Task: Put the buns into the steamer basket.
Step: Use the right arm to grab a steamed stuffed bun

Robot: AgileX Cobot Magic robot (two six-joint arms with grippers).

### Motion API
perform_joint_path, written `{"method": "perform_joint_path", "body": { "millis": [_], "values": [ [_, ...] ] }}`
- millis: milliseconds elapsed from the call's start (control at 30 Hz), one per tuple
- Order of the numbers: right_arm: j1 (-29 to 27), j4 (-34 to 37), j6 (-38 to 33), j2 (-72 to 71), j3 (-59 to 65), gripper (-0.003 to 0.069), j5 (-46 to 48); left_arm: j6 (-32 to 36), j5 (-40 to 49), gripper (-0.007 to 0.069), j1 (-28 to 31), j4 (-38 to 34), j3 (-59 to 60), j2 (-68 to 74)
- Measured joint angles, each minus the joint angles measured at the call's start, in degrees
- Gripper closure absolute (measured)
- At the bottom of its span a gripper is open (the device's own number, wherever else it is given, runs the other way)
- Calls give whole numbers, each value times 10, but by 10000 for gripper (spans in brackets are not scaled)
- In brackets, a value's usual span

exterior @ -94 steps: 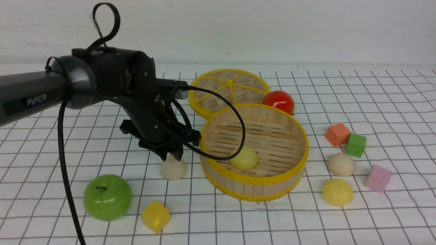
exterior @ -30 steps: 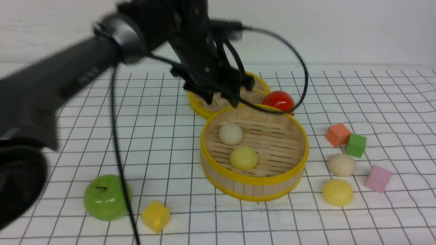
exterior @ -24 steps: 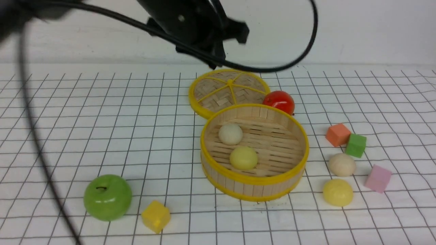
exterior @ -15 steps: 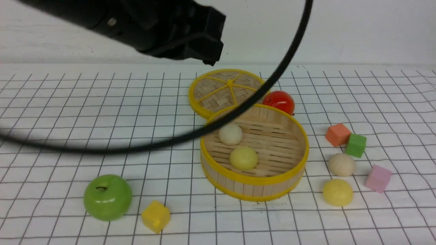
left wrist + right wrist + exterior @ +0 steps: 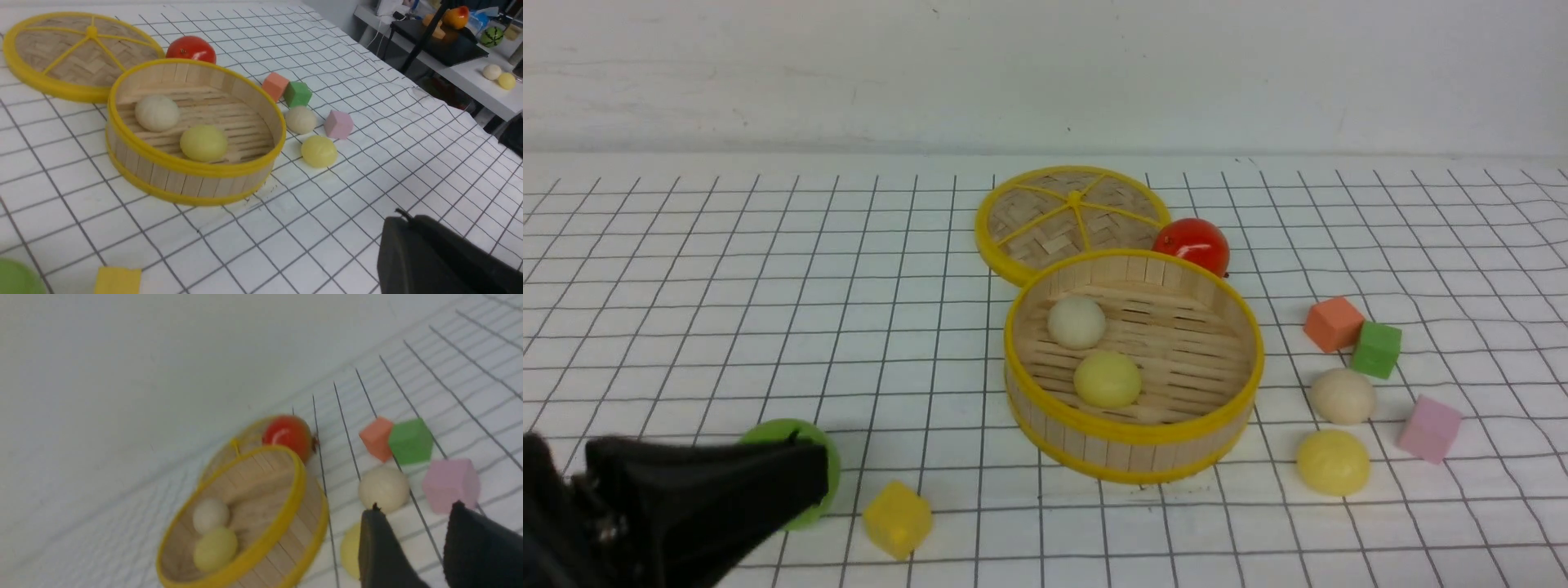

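Two domed buns (image 5: 1076,322) (image 5: 1107,380) lay in the round bamboo steamer basket (image 5: 1131,434). Left pincer (image 5: 805,480) was closed on nothing. The right pincer (image 5: 414,508), parted and empty, should next grasp the pale yellow domed bun (image 5: 1333,462) outside.

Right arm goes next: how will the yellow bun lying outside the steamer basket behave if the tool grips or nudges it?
The yellow bun looks domed with a flat base, so it probably sits still rather than rolling. Its smooth skin may slip in a pinch. A nudge could bump the cream bun behind it.
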Motion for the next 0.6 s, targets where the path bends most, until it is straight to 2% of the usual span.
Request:
{"method": "perform_joint_path", "body": {
  "millis": [67,167,233,267,367,400,433,500,600],
  "values": [
    [0,17,1,0,0,419,-18,0,-1,638,0,-3,24,-19],
    [0,50,1,4,-25,438,19,1,-2,638,0,-4,59,-52],
    [0,45,-3,61,-103,486,122,1,-4,638,0,-3,72,-64],
    [0,38,-8,93,-127,503,151,1,-7,638,0,-3,73,-64],
    [0,-19,-54,245,-268,577,325,1,-26,638,0,-3,75,-64],
    [0,-23,-61,267,-276,581,335,1,-28,638,0,-3,75,-64],
    [0,-52,-85,354,-341,617,411,1,-32,638,0,-3,76,-64],
    [0,-93,-104,466,-419,653,484,1,-34,638,0,-3,76,-64],
    [1,-122,-104,571,-468,659,506,1,-34,638,0,-3,76,-64]
  ]
}}
